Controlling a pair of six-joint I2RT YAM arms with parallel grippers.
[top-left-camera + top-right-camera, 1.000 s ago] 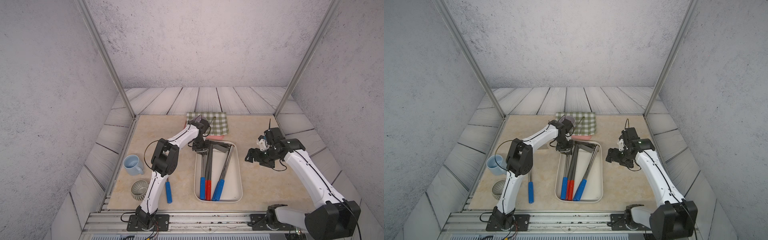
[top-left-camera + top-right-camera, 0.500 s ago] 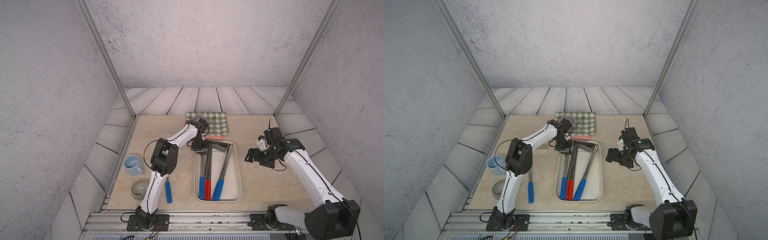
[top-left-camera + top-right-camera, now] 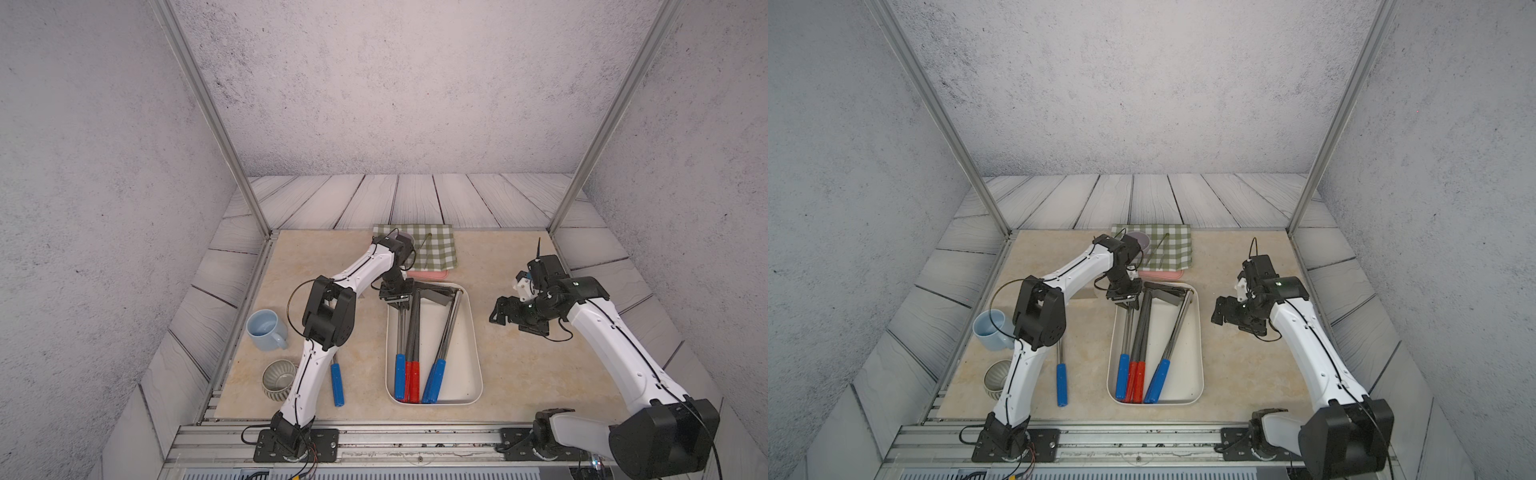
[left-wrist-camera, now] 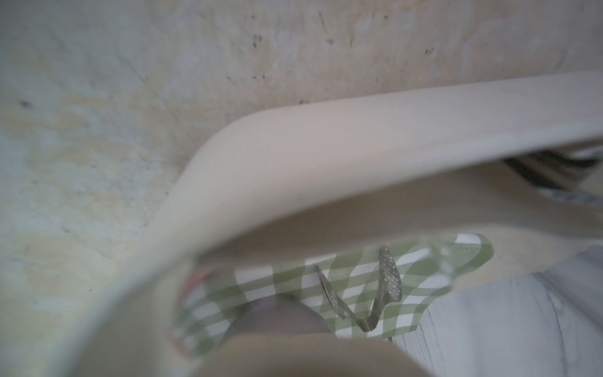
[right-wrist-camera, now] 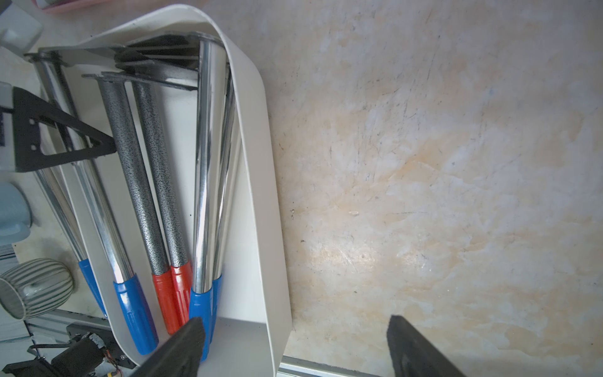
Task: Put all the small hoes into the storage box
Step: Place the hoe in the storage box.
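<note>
Chrome hoe (image 3: 401, 332) lies in the box (image 3: 473, 332) by the front edge of the bench (image 3: 519, 374), left gripper (image 3: 398, 301) still pinching its shaft, right gripper (image 3: 500, 311) wide and empty; the box has shifted slightly left with it, but release seems due.

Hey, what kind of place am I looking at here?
Probably a staged robot test cell: two arms bolted to an aluminium rail, backdrop panels on a metal frame, hoes in a storage box.

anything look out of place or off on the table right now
One blue-handled hoe lies on the table beside the storage box, partly under the left arm, while the other hoes sit inside. The left gripper appears closed on the leftmost boxed hoe. Nothing looks spilled or damaged.
</note>
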